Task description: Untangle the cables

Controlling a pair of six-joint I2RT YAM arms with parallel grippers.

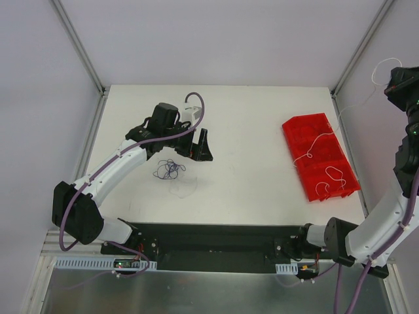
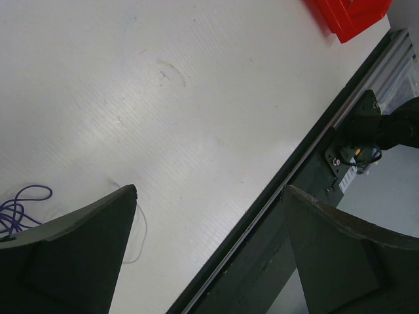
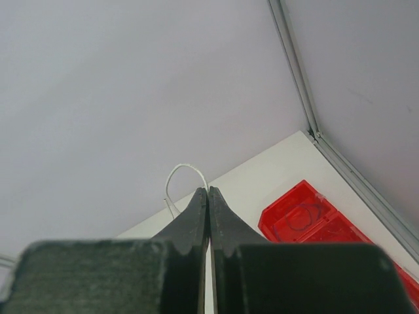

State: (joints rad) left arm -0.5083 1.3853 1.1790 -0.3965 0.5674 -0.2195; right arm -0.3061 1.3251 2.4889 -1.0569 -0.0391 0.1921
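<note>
A small tangle of thin purple cables lies on the white table, with a faint pale strand just in front of it. My left gripper hovers right beside the tangle, open and holding nothing; its wrist view shows the purple loops left of the gripper and the pale strand by the left finger. My right gripper is raised high at the far right, shut on a thin white cable that trails down across the red tray. The white cable's loop sticks out past the shut gripper.
The red tray holds a purple cable loop. The tray's corner also shows in the left wrist view. A black base rail runs along the table's near edge. Metal frame posts stand at the back corners.
</note>
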